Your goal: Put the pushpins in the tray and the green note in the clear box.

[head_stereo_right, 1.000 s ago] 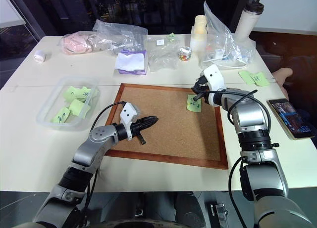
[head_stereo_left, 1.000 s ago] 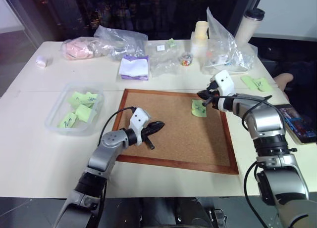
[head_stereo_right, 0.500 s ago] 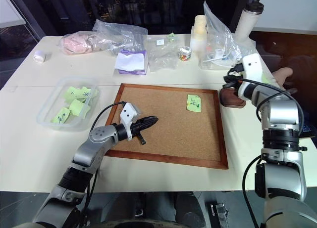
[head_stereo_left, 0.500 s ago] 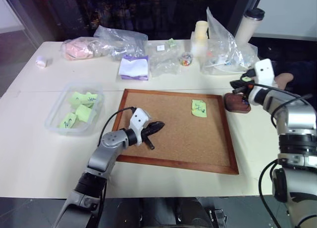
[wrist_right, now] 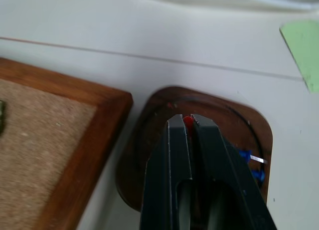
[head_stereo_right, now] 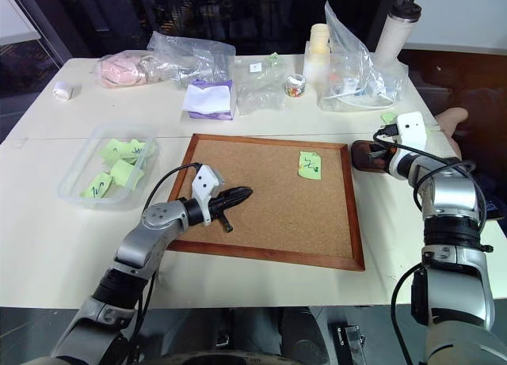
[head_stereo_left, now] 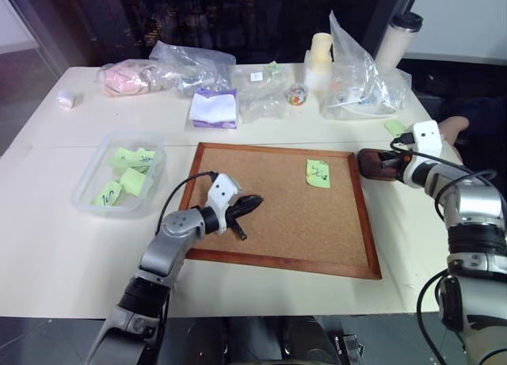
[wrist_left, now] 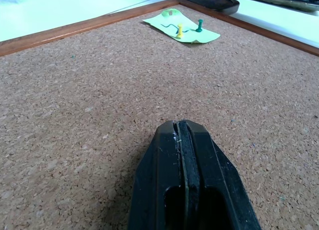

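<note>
Tray (wrist_right: 149,155) sits under the right gripper (wrist_right: 188,121) — slightly parted, red pushpin (wrist_right: 188,122) between its tips.

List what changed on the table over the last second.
The right end effector swung from the light-green sticky note on the wood-framed cork board out over the small reddish-brown tray, carrying a red pushpin. The note, clear plastic box and shut left end effector stayed put.

Rough cork board (head_stereo_left: 277,207), glossy brown tray (wrist_right: 199,140).
</note>
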`<state>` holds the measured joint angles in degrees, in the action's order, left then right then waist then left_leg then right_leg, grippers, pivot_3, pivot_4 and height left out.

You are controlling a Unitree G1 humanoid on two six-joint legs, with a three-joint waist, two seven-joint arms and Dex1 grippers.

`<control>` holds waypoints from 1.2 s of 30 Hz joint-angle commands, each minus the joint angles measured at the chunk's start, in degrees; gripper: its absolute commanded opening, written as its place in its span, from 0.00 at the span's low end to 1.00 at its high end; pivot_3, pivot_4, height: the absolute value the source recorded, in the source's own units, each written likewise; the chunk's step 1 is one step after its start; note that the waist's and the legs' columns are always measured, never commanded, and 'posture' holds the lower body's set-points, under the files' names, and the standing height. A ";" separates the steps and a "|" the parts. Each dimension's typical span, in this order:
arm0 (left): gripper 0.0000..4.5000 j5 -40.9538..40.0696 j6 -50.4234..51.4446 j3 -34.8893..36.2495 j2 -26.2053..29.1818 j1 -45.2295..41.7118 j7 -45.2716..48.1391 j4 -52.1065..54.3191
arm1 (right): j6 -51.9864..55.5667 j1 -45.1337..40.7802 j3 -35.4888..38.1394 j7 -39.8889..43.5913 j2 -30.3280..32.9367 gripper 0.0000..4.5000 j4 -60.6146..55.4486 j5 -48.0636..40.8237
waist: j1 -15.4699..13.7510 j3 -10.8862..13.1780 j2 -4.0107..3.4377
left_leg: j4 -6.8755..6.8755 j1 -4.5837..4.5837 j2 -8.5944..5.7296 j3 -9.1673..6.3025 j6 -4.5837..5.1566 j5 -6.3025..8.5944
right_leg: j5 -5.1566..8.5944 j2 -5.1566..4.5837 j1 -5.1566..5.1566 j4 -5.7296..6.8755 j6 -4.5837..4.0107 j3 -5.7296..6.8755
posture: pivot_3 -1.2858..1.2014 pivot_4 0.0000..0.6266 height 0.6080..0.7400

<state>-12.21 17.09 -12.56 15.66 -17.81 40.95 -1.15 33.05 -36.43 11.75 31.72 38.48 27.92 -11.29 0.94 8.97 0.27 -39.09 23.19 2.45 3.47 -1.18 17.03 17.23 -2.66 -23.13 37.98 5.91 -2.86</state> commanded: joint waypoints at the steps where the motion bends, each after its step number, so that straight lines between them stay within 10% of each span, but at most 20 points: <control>1: 0.00 0.99 1.52 -0.91 0.65 2.08 0.02 -1.25 | -1.03 -0.10 1.01 0.03 0.02 0.45 -0.77 -0.67 | 0.04 0.00 0.00 | 0.00 0.00 0.00 0.00 0.00 0.00 | 0.00 0.00 0.00 0.00 0.00 0.00 | 0.52 0.24 1.00; 6: 0.00 1.13 1.54 -0.84 0.59 2.00 0.19 -1.27 | -0.19 0.18 0.86 -0.49 0.10 0.99 -2.81 -0.80 | 0.06 0.00 0.00 | 0.01 0.00 0.00 0.00 0.00 0.00 | 0.00 0.01 0.00 0.00 0.00 0.00 | 0.52 0.24 1.00; 36: 0.00 1.21 1.51 -1.08 -0.09 1.91 -0.16 -1.25 | -7.38 -1.62 -1.58 0.41 1.17 0.99 2.17 2.42 | 0.03 0.00 0.00 | 0.01 0.00 0.00 0.01 0.00 0.00 | 0.00 0.00 0.00 -0.01 0.00 -0.01 | 0.52 0.24 1.00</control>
<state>-11.75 17.06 -12.56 15.49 -17.70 40.83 -1.01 25.87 -36.24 8.95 31.71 38.49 32.85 -8.09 0.96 8.97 0.27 -39.08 23.18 2.46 3.49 -1.17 17.03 17.23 -2.65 -23.13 37.97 5.91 -2.87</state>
